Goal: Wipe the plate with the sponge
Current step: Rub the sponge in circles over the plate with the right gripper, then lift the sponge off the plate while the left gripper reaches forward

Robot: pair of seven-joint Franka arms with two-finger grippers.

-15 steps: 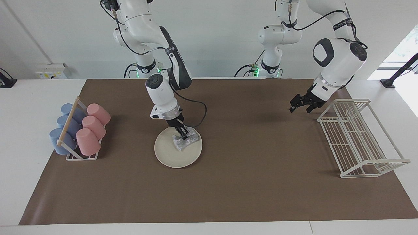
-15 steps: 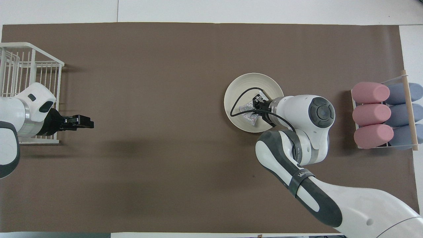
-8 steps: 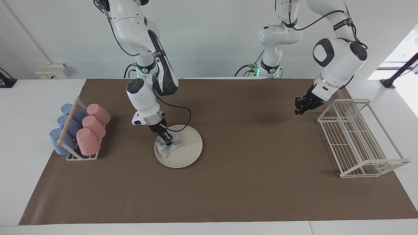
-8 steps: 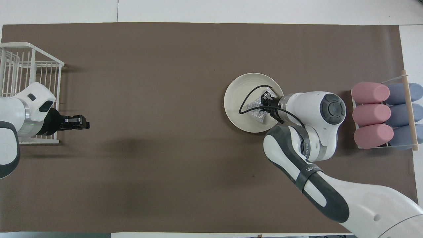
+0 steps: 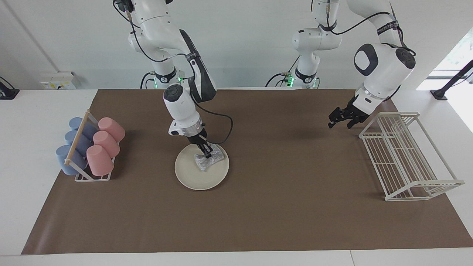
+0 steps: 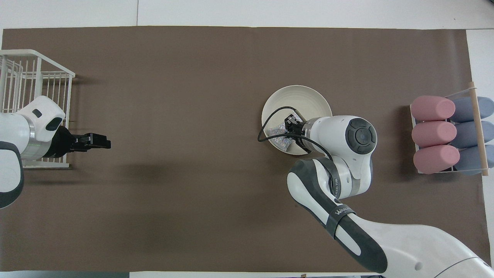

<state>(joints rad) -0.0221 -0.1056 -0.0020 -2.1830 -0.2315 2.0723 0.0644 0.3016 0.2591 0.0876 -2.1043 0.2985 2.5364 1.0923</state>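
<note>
The cream-white plate [image 5: 192,177] [image 6: 301,96] lies flat on the brown mat, toward the right arm's end of the table. The crinkly silver sponge [image 5: 208,160] [image 6: 278,139] rests on it, on the part of the plate nearest the robots and toward the left arm's end. My right gripper [image 5: 207,153] [image 6: 289,127] points down onto the plate, shut on the sponge and pressing it to the surface. My left gripper [image 5: 339,125] [image 6: 102,141] waits in the air over the mat beside the wire rack, open, with nothing between its fingers.
A white wire rack [image 5: 406,155] [image 6: 23,77] stands at the left arm's end of the mat. At the right arm's end a holder [image 5: 90,147] [image 6: 447,133] carries pink and blue cups lying on their sides. A black cable loops from the right wrist over the plate.
The right gripper slid the sponge across the plate toward the cup holder, then back toward the left arm's end. The left gripper's fingers narrowed, then spread again.
</note>
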